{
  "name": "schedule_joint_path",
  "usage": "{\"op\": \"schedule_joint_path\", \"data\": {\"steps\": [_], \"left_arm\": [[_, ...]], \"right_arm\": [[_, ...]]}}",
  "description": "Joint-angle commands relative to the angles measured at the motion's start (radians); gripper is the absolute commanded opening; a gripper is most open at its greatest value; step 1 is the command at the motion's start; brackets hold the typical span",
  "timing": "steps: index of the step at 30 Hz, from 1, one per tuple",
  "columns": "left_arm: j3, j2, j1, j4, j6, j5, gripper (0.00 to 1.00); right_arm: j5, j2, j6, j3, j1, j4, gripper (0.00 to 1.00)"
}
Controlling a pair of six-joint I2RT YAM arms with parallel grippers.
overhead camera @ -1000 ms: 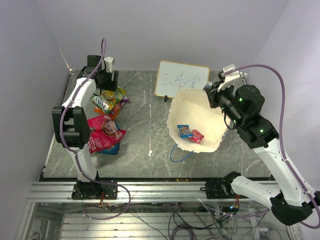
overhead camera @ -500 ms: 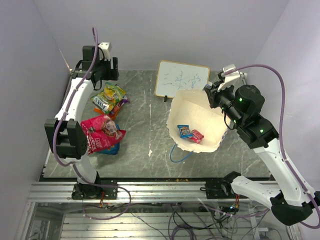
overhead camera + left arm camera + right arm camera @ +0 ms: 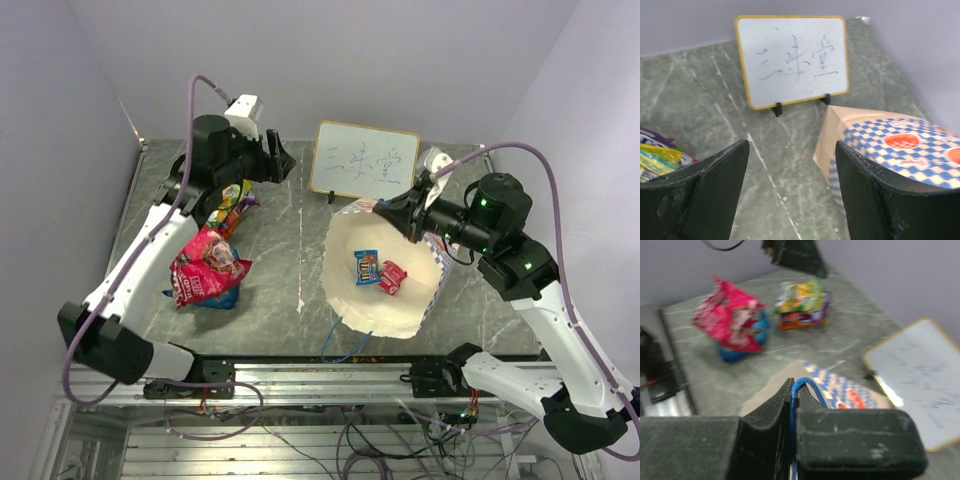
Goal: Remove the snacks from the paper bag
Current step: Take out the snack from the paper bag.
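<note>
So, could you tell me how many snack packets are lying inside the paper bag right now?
2. A blue packet lies mid-bag and a pink-red packet sits just beside it, both inside the paper bag. More could be hidden under the paper.

The paper bag is matt cream paper, softly creased, its checked band printed flat; its handle is thin blue cord. The snacks are glossy, crinkled plastic film — bright highlights all over. The table looks smooth, veined and stone-like, faintly sheened. The signboard has a slick white face.
</note>
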Motion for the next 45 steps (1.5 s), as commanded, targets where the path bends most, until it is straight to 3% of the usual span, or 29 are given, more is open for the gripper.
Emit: {"op": "schedule_joint_path", "data": {"steps": [1, 6, 15, 20, 24, 26, 31, 34, 35, 41, 45], "left_arm": [[-0.119, -0.131, -0.046, 0.055, -0.122, 0.055, 0.80], [-0.283, -0.322, -0.124, 0.022, -0.176, 0.034, 0.78], [-0.463, -0.582, -0.379, -0.025, -0.257, -0.105, 0.75], [-0.463, -0.540, -0.648, -0.017, -0.194, -0.261, 0.76], [-0.414, -0.384, -0.911, 0.030, -0.047, -0.465, 0.74], [-0.401, -0.297, -0.991, 0.072, 0.043, -0.524, 0.71], [-0.379, -0.116, -1.013, 0.184, 0.180, -0.620, 0.60], [-0.415, -0.059, -1.011, 0.312, 0.263, -0.653, 0.38], [-0.426, -0.038, -1.009, 0.347, 0.282, -0.653, 0.35], [-0.413, 0.116, -0.978, 0.439, 0.319, -0.533, 0.46], [-0.403, 0.216, -0.960, 0.456, 0.353, -0.555, 0.55]], "right_arm": [[-0.336, -0.039, 0.167, -0.113, 0.002, 0.055, 0.00], [-0.319, -0.125, 0.299, -0.262, 0.003, 0.200, 0.00], [-0.153, -0.141, 0.286, -0.248, 0.002, 0.161, 0.00], [-0.139, -0.132, 0.287, -0.247, 0.002, 0.173, 0.00], [-0.121, -0.129, 0.293, -0.239, 0.002, 0.186, 0.00], [-0.106, -0.127, 0.291, -0.232, 0.003, 0.183, 0.00], [-0.086, -0.119, 0.279, -0.209, 0.002, 0.167, 0.00], [-0.078, -0.113, 0.273, -0.202, 0.002, 0.158, 0.00], [-0.076, -0.112, 0.270, -0.202, 0.003, 0.153, 0.00], [-0.071, -0.099, 0.248, -0.182, 0.003, 0.127, 0.00], [-0.062, -0.098, 0.237, -0.174, 0.002, 0.119, 0.00]]}}
